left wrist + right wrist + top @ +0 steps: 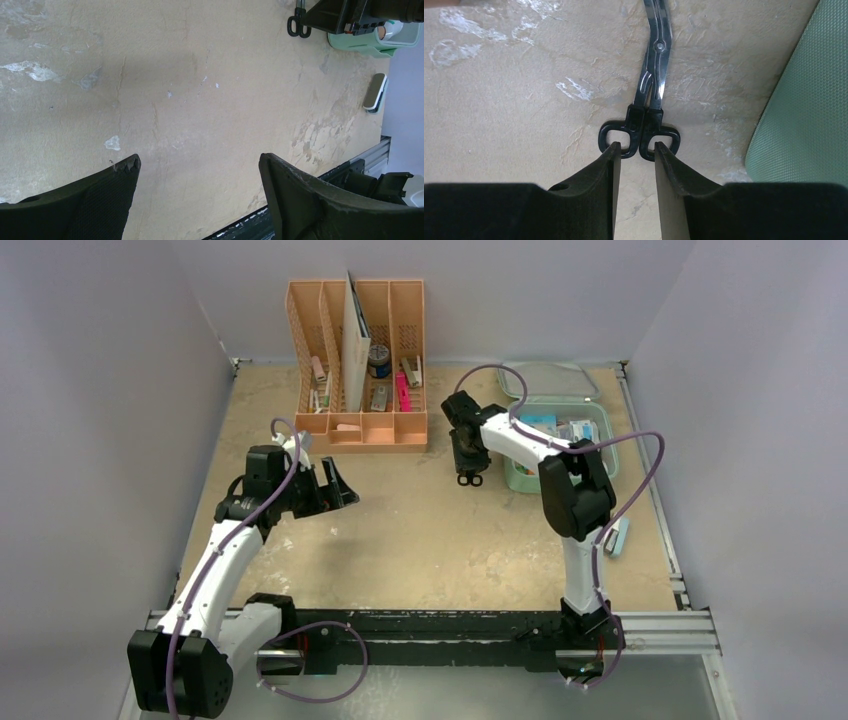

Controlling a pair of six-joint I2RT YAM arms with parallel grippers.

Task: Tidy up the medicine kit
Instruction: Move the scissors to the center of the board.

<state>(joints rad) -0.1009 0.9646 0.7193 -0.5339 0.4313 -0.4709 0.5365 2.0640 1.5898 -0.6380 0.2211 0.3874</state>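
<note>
Mint-green kit (604, 418) open at back right of tabletop (430, 540), small packets inside, kinds unclear. Right end effector (467, 455) just left of it, over black-handled scissors (468, 478). Left end effector (338, 490) spread wide, empty, well apart. Peach organizer (408, 300) at back, holding odds and ends.

Left wrist view: open fingers above bare tabletop.

Right wrist view: narrowed fingers straddling scissors' handle loops, kit wall just beside. Firm grip impossible to tell. Likely step: picking up scissors. Next, probably: clamp, lift, carry into kit.
</note>
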